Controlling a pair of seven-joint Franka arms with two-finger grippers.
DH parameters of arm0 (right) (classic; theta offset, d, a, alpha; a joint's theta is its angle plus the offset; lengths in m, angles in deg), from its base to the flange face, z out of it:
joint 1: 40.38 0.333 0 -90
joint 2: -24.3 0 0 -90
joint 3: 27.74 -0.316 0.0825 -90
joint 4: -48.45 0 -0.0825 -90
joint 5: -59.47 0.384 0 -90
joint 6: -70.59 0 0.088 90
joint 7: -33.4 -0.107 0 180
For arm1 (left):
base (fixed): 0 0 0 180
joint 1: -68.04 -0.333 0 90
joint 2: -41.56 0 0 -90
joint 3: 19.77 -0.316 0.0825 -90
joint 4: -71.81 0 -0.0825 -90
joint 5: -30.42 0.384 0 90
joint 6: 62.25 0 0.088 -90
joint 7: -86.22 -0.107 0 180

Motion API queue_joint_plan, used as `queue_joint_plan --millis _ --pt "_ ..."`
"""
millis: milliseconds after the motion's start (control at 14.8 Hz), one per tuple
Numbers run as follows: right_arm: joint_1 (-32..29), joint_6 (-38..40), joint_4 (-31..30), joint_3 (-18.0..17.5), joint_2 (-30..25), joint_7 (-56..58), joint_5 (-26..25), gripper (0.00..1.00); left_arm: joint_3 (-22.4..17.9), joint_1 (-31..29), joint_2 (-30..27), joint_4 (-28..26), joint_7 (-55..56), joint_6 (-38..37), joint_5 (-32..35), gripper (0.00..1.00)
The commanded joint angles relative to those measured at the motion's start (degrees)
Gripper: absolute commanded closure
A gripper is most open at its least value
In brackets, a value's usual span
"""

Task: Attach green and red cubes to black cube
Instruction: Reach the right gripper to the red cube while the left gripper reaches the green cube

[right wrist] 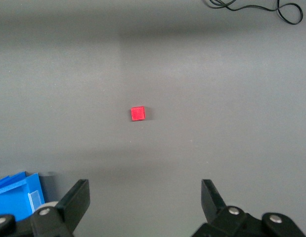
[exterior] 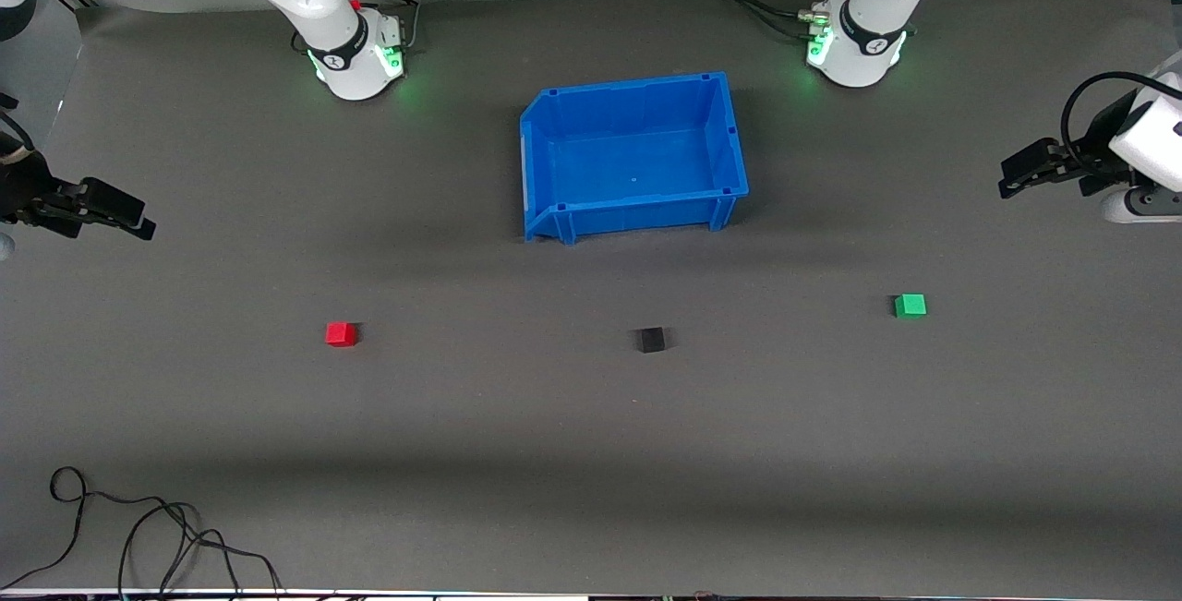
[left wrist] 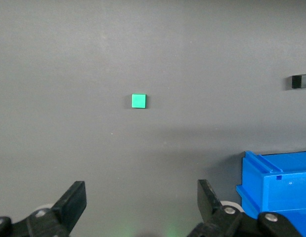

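We see the blue bin between the 2 arm bases. The left gripper hangs spread over the table's left-arm end, the right gripper spread over the right-arm end. Nearer the camera lie, well apart, the green cube, black cube and red cube.

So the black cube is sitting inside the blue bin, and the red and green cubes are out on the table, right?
Not quite. The black cube is on the table too, between the red cube and the green cube, nearer the front camera than the blue bin. The front view shows the bin empty.
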State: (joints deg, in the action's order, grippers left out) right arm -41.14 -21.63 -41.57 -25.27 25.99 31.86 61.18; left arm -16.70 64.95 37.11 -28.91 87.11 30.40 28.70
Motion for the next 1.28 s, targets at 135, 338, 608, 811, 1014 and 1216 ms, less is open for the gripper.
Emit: queue_joint_plan --millis 135,338,608,811,1014,1216 --pt "0.58 0.03 -0.16 0.43 -0.81 -0.75 -0.21 0.0 -0.17 0.81 -1.0 -0.97 0.26 -1.77 0.22 0.0" --pt "0.67 -0.06 -0.07 0.43 -0.55 -1.1 -0.13 0.0 -0.17 0.9 -1.0 -1.06 0.26 -1.77 2.15 0.0" --pt "0.5 -0.06 0.8 0.43 0.24 -12.28 1.53 0.0 -0.69 -2.16 3.47 -1.67 3.24 -1.07 0.84 0.0" --pt "0.14 -0.15 2.56 0.43 1.56 -35.56 1.89 0.0 -0.69 -3.32 7.87 -3.16 2.55 3.48 0.57 0.0" --pt "-0.29 -0.15 2.04 0.51 2.96 -57.55 4.34 0.0 -0.69 -2.89 8.4 -13.24 2.54 17.43 0.74 0.0" --pt "-1.26 0.03 -0.24 2.35 6.21 -66.13 9.69 0.0 -0.6 -2.71 13.83 -16.44 0.97 27.04 1.09 0.01"
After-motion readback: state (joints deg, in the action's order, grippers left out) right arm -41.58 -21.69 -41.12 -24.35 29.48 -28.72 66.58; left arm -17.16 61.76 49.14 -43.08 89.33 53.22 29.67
